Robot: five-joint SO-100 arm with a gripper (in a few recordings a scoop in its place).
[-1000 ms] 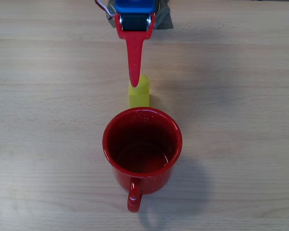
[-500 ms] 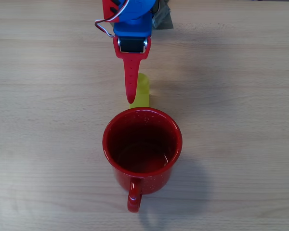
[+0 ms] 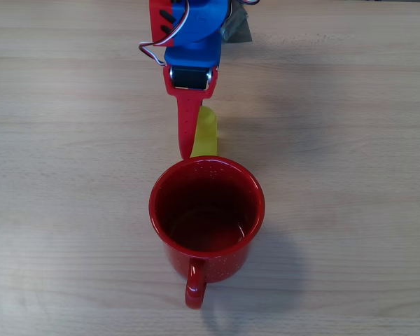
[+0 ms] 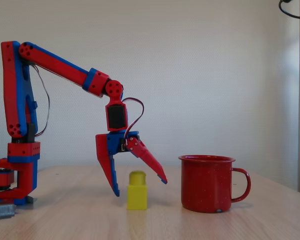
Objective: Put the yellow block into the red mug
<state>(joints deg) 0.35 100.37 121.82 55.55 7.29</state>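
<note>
The gripper (image 4: pixel 139 187) hangs spread, the block (image 4: pixel 137 190) standing between its jaws. Closing off-centre could topple it against the mug (image 4: pixel 207 183).

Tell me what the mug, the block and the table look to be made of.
Red mug: likely enamelled metal, glossy with faint white speckles and a thin rolled rim. Yellow block: probably plastic, with a smooth, uniform, slightly shiny surface. Table: pale wood or wood-look laminate, matte with visible grain lines.
</note>
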